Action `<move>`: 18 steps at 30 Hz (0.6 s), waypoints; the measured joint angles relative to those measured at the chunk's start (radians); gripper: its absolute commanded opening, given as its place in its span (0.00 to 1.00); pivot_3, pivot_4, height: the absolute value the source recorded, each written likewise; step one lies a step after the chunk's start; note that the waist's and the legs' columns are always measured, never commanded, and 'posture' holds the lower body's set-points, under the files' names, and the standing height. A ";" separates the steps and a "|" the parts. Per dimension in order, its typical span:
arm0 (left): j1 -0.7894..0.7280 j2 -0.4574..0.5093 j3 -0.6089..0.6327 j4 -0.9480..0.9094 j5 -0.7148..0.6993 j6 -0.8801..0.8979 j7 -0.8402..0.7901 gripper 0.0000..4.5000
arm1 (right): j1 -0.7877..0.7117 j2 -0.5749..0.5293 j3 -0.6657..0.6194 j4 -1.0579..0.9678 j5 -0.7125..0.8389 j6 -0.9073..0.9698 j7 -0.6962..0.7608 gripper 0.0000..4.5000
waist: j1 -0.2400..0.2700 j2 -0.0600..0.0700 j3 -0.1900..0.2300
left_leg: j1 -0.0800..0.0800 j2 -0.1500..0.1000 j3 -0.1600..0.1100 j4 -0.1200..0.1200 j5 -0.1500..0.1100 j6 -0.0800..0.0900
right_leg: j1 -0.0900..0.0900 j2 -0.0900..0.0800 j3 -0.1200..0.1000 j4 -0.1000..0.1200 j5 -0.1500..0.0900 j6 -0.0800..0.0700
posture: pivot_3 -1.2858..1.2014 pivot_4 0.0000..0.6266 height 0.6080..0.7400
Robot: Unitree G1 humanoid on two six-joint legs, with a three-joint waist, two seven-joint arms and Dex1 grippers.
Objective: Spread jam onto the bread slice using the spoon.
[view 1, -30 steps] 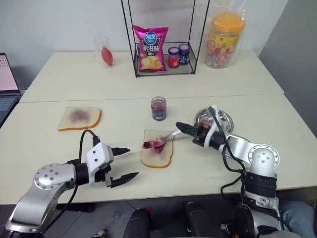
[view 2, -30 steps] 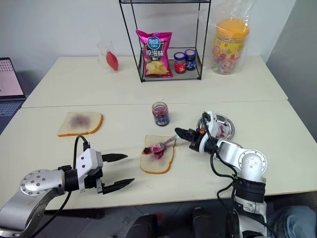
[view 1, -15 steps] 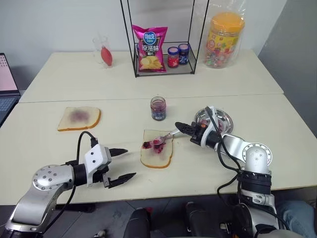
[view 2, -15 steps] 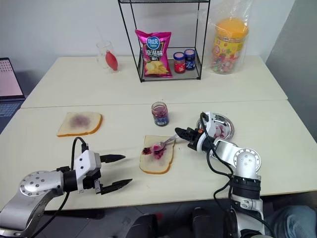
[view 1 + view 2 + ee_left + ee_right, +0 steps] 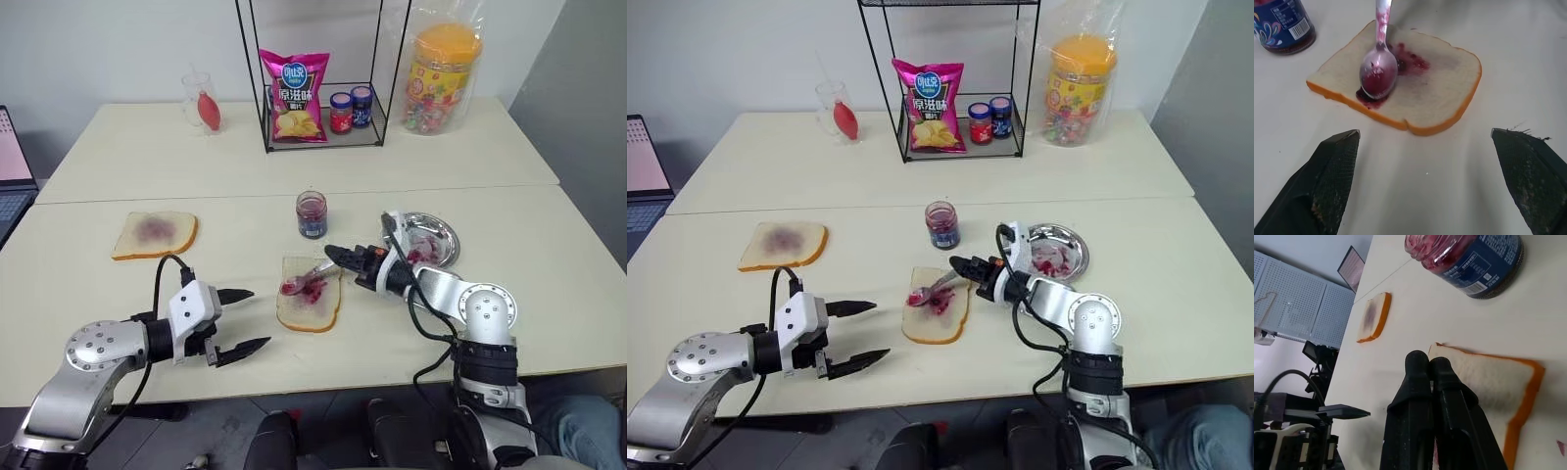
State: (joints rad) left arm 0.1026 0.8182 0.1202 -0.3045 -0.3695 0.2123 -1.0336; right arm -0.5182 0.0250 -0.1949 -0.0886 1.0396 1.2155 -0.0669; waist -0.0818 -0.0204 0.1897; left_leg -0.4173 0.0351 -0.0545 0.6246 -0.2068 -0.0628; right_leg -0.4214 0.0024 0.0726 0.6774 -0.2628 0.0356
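So from my seat at the controls: the right gripper (image 5: 333,254) has its jaws clamped tight on the handle of the spoon (image 5: 307,276), reaching in over the bread slice (image 5: 310,294) from its right side. The spoon bowl is sitting face-up on the slice, smeared purple, right at the crust edge nearest my left arm. The jam (image 5: 1409,61) is a dark glossy patch mid-slice, plus a blob under the spoon bowl that runs up to the crust. The slice itself lies flat on the desk (image 5: 118,294) near the middle of the front half, well back from the front edge.

The left gripper (image 5: 243,319) hangs just above the desk to the left of the slice, jaws spread wide apart, holding nothing, pointed toward the bread.

The jam jar (image 5: 312,214) stands upright just behind the slice. The steel dish (image 5: 439,235) sits to the right of it, with pink smears inside. A second slice (image 5: 155,233) with a dull stain lies toward the left edge of the desk. The wire rack (image 5: 323,88) at the far side holds a chip bag (image 5: 298,96) and two small jars (image 5: 350,108).
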 measured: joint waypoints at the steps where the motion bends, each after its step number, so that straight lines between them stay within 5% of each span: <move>1: 0.000 0.000 0.000 0.000 0.000 0.001 0.000 1.00 | 0.000 -0.001 0.004 0.004 -0.003 -0.005 0.001 0.01 | 0.000 0.000 0.000 | 0.000 0.000 0.000 0.000 0.000 0.000 | 0.000 0.000 0.000 0.000 0.000 0.000 | 0.52 0.24 1.00; 18: -0.015 -0.002 -0.009 -0.004 -0.001 0.022 0.002 1.00 | 0.000 -0.067 -0.028 0.016 -0.070 -0.056 0.023 0.01 | 0.002 0.000 0.000 | 0.000 0.000 0.000 0.000 0.000 0.000 | 0.000 0.000 0.000 0.000 0.002 0.003 | 0.52 0.24 1.00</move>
State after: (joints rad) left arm 0.0875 0.8166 0.1116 -0.3088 -0.3700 0.2343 -1.0315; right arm -0.5181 -0.0423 -0.2230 -0.0723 0.9695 1.1596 -0.0439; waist -0.0802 -0.0205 0.1897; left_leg -0.4172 0.0350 -0.0546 0.6250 -0.2068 -0.0627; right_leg -0.4210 0.0024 0.0725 0.6775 -0.2611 0.0386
